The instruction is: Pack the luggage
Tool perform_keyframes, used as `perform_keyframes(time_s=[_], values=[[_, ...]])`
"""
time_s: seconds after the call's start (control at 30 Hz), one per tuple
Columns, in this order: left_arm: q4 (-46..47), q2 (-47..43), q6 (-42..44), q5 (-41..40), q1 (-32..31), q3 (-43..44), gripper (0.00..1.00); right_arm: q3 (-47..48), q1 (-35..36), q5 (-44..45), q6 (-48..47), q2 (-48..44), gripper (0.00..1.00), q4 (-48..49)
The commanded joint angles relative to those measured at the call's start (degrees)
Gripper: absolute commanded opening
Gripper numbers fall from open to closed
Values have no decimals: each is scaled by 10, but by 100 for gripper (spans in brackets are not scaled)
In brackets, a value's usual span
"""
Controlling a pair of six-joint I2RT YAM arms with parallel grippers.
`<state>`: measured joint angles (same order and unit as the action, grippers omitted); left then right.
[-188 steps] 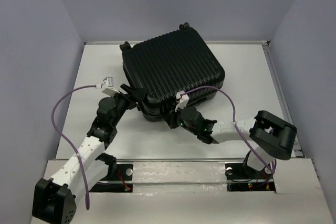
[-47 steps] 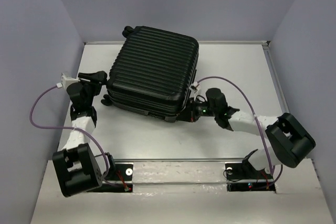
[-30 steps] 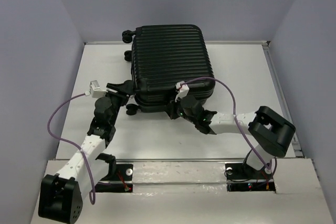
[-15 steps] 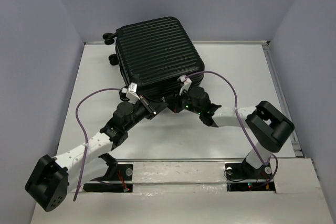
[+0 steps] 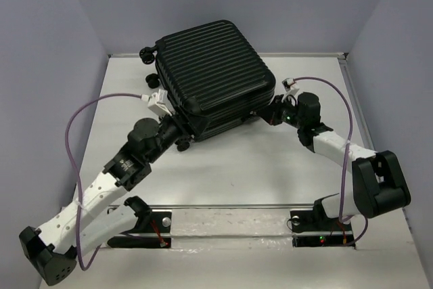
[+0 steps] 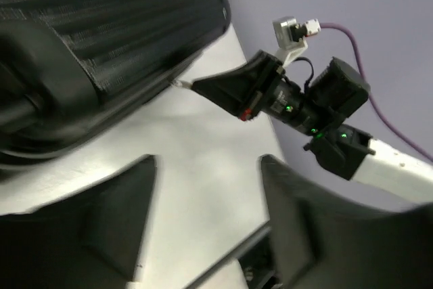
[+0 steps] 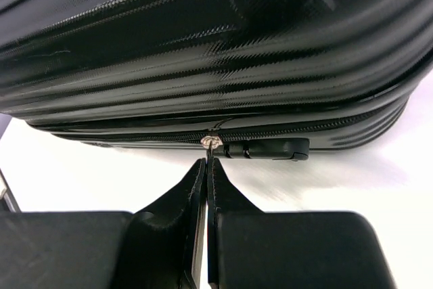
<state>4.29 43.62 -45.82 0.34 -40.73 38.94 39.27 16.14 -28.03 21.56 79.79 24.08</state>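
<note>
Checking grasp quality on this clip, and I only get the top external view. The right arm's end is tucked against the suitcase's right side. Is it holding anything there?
Observer: Yes. In the right wrist view, the right jaws are shut on the zipper pull on the side of the luggage.
Operator: Is the zip gaping near it?
Observer: No. The zipper seam shows no gap on either side of the pull in that view.
Operator: And the left arm?
Observer: In the left wrist view, the left jaws stand open, with only bare table between them.
</note>
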Motion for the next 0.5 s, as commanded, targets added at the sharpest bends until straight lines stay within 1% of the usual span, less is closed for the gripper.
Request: perform_keyframes(time_s=[0.0,0.03,0.1,0.17,0.23,0.33,0.4,0.43,0.47], values=[[-226,5,154,-74,9,125,85,-5,-13,-54,-3,-17,7,6],[-265,9,163,-89,11,133,88,-5,-13,-58,3,-16,7,9],[-295,21,183,-103,27,145,90,-2,-13,-76,7,-10,7,14],[-309,30,206,-82,48,143,90,-3,-13,-83,9,-15,7,18],[-311,38,249,-76,79,137,93,-2,-13,-85,9,-16,7,15],[-290,58,293,-7,105,145,94,-2,-13,-87,8,-17,7,12],[-304,72,310,-44,119,160,97,-2,-13,-87,6,-18,7,11],[-302,76,318,-31,119,160,97,-2,-13,-87,6,-19,7,11],[-297,84,328,-16,137,154,97,-2,-13,-90,6,-19,7,14]])
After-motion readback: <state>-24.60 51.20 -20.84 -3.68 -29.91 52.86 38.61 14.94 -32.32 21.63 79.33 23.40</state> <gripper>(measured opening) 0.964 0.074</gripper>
